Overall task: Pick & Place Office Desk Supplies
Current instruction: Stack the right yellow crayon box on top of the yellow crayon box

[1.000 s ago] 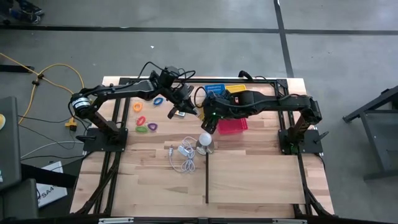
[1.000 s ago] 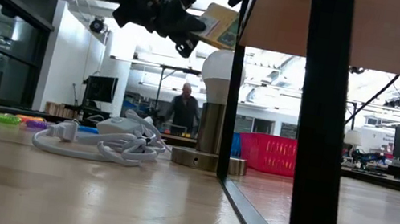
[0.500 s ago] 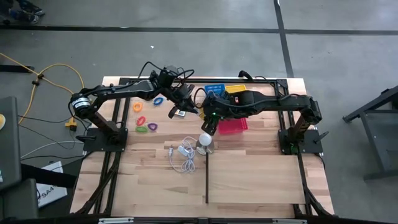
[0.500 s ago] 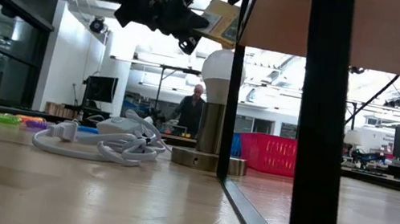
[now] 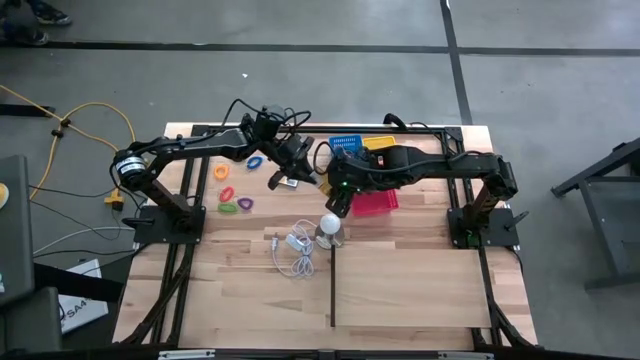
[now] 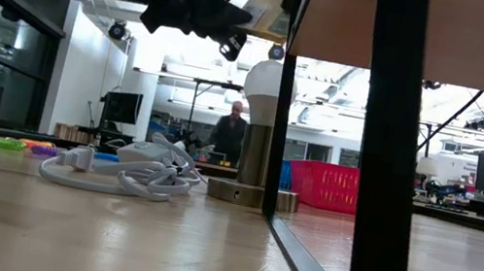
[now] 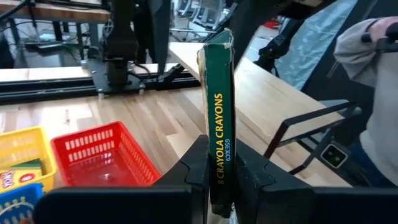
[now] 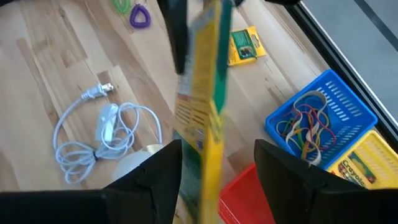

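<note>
— Above the table (image 5: 400, 290), what's held?
— A green-and-yellow crayon box (image 7: 219, 124), pinched upright by the left gripper (image 7: 221, 180), near the red basket (image 7: 102, 155).
— And the right gripper (image 8: 214, 158)?
— Spread wide around it, not clamping.
— Anything unclear?
— Its front label is blurred. Workshop behind.

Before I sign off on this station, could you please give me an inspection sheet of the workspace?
Surface: wooden table, with a dark upright divider.
Job's things: crayon box held upright; another crayon packet on the table; rubber bands in the blue basket; red basket looks empty.
Clutter: bulb on a base.
Grippers: left hand shut on the crayon box; right hand open, fingers either side of it.
Cables: coiled white cord.
Surroundings: a person beyond the table.
</note>
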`<action>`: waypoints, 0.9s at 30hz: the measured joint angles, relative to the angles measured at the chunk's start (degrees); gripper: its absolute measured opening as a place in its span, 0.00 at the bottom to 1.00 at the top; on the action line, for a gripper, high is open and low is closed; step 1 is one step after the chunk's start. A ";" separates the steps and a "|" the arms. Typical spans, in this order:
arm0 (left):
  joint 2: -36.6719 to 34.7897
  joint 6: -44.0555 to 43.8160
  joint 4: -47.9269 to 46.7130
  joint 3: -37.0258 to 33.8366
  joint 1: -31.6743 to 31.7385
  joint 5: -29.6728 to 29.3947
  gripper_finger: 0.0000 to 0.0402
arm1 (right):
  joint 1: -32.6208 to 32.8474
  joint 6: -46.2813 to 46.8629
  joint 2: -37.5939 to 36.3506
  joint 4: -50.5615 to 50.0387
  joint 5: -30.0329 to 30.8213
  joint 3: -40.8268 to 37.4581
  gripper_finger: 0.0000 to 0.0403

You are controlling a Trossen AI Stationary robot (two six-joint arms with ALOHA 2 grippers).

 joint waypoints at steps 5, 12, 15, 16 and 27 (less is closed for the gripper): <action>0.00 0.33 0.03 0.00 0.01 1.09 0.08 | 0.00 1.03 0.00 -0.15 -1.68 0.00 0.46; 0.00 0.47 0.20 0.00 -0.01 1.29 0.08 | 0.02 1.10 0.00 -0.13 -2.96 0.00 0.34; 0.00 0.49 0.21 0.00 0.01 1.27 0.08 | 0.02 1.10 0.00 -0.13 -3.02 0.00 0.28; 0.00 0.52 0.21 0.00 0.01 1.25 0.08 | 0.02 1.10 0.00 -0.11 -3.09 0.00 0.26; 0.00 1.93 0.20 0.00 0.00 1.27 0.08 | -0.03 1.18 0.00 0.42 -5.91 0.00 0.10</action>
